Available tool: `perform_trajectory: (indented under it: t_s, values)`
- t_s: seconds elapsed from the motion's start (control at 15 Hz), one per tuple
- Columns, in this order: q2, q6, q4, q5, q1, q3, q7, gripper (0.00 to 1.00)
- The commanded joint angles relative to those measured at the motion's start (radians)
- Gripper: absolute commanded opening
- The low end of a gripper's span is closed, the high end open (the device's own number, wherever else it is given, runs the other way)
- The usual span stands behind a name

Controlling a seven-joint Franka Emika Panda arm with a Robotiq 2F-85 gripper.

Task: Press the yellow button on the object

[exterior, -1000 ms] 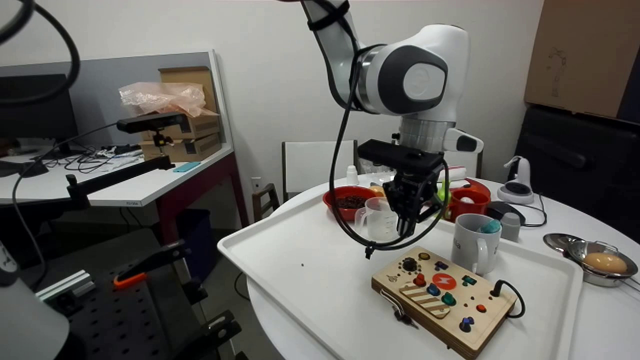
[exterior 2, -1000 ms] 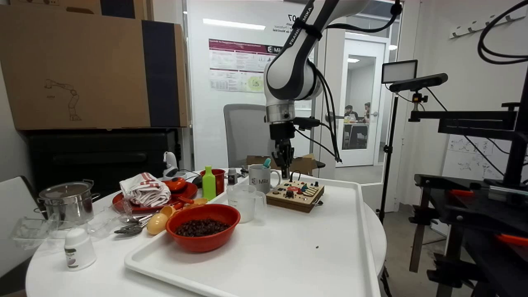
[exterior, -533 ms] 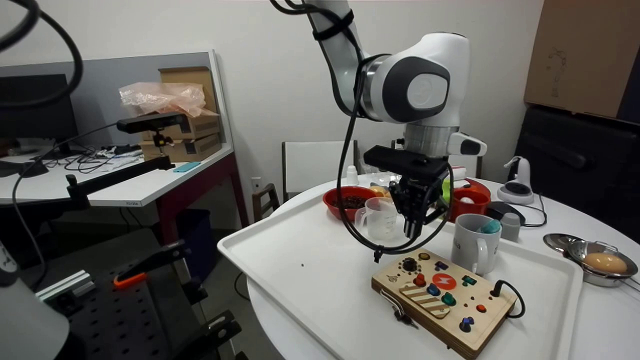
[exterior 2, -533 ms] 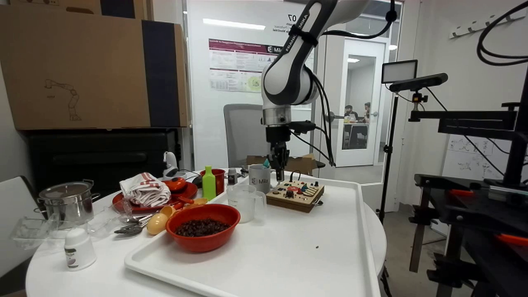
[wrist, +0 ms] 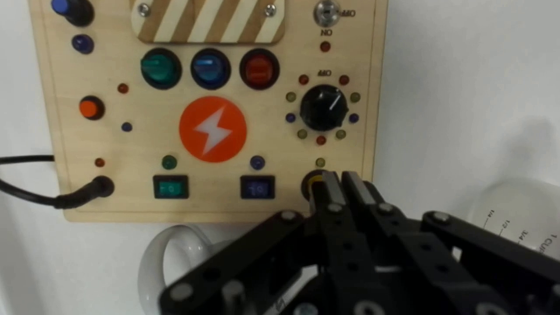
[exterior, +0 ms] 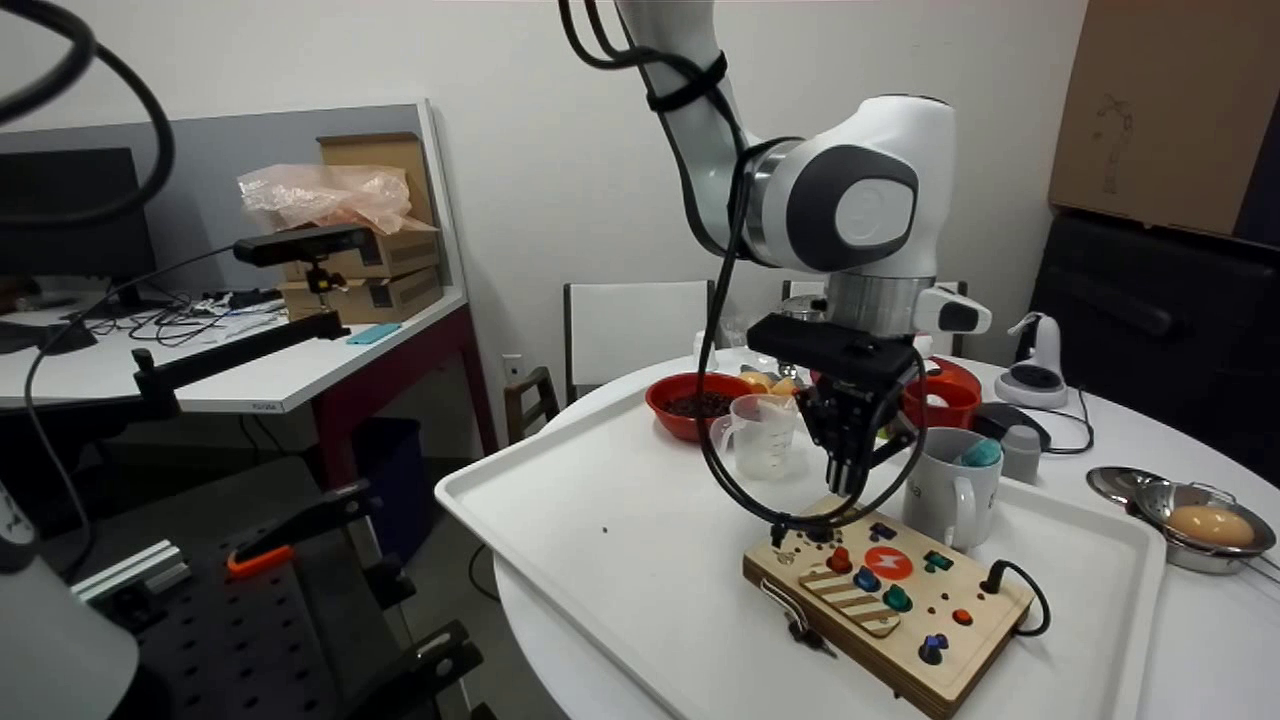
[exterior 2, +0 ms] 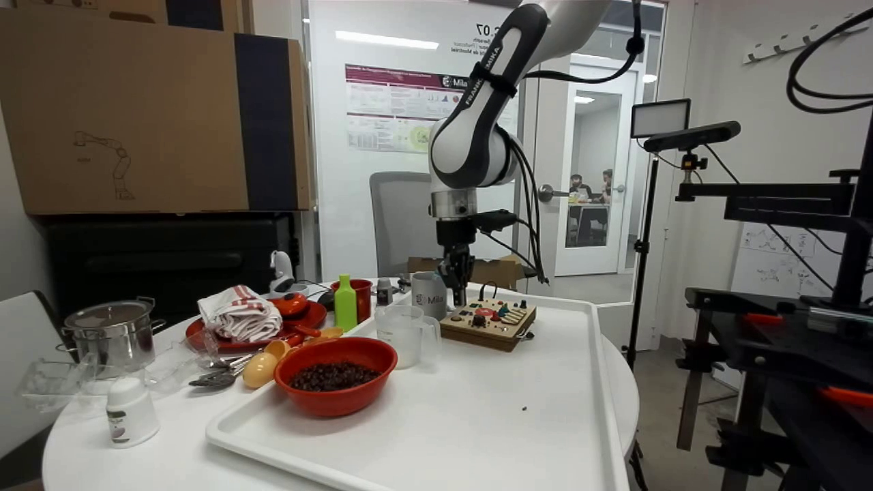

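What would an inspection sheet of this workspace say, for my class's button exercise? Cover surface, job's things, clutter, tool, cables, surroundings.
Surface: white tray on a white table; a dark speck on the tray.
Job's things: wooden switch box on the tray; its yellow button is partly hidden by the tool in the wrist view.
Clutter: mug and measuring cup on the tray; red bowl of dark bits, green bottle and folded cloth nearby.
Tool: jaws look shut, at the yellow button; contact cannot be told.
Held in tool: nothing seen.
Cables: black lead plugged into the wooden switch box; arm cables hang in a loop beside the tool.
Surroundings: cardboard box; door with people visible through its glass.
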Motion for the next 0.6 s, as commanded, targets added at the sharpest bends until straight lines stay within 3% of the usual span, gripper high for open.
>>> perform_trajectory:
  t_s: [0.0,0.53]
  values:
    - [0.043,0.004,0.052,-0.018,0.005,-0.008,0.021,0.09]
    - [0.074,0.001,0.089,-0.020,0.006,-0.017,0.028,0.09]
